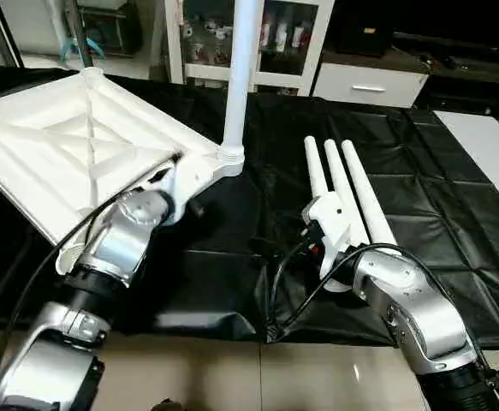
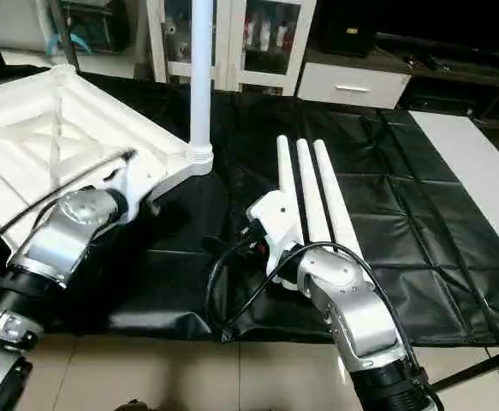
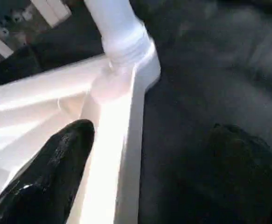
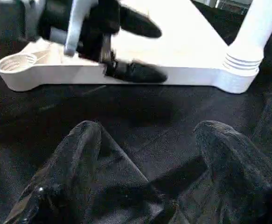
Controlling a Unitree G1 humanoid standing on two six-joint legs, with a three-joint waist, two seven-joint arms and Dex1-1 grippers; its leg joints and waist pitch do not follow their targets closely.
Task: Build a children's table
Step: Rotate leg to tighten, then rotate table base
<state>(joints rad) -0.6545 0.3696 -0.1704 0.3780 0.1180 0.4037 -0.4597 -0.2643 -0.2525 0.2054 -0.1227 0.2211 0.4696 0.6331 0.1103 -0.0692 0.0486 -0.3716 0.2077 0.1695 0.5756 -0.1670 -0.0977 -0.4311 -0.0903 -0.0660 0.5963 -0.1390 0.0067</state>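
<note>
At the left, the children's table top rests underside up on the black-covered tabletop, ribs and X-brace showing. Its near-left part is cut off by the picture edge and hidden behind the left forearm.

The left claw is mostly hidden under its white wrist housing in the head views. The right wrist view shows it clearly, released, with one black finger over the panel and one along the outer wall. Its own wrist view puts one finger inside the rim and the other blurred over the black cover.

One upright leg stands in the corner socket, its top cut off.

Further right, three loose legs lie side by side, their near ends hidden behind the right wrist.

The right claw is released, with nothing between its fingers, above the cover.
</note>
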